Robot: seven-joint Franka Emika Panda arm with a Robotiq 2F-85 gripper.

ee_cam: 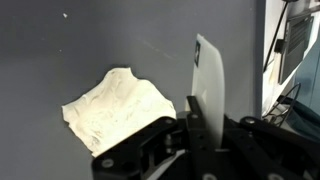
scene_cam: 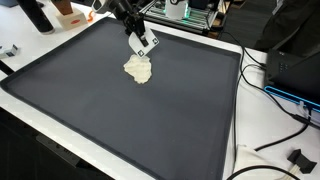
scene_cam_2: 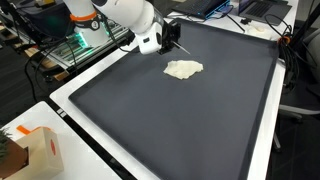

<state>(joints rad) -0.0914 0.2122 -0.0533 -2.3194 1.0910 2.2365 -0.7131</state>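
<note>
In an exterior view, the gripper (scene_cam: 145, 45) hung over the far part of the dark mat (scene_cam: 120, 125), with its tips pointing down. A flattened piece of cream dough (scene_cam: 138, 69) lay on the mat just below and in front of the tips, which did not appear to touch it. The view was too small to tell whether the fingers stood apart or together. Off the mat's right edge, black cables (scene_cam: 283, 108) trailed over the white table.

In an exterior view from another place, the white arm (scene_cam_2: 122, 14) reached in over the mat's (scene_cam_2: 170, 125) far left edge. The gripper (scene_cam_2: 172, 35) hung close above the dough (scene_cam_2: 183, 69), which lay flat on the mat's far half, well clear of every edge. A thin white scraper was held between the fingers. An orange-and-white box (scene_cam_2: 36, 150) stood off the mat's near left corner.

In the wrist view, the dough (ee_cam: 115, 108) rested on the mat (ee_cam: 60, 45) beside the gripper body. The pale scraper (ee_cam: 208, 85) showed, free of the dough, held between the nearly closed black fingers.
</note>
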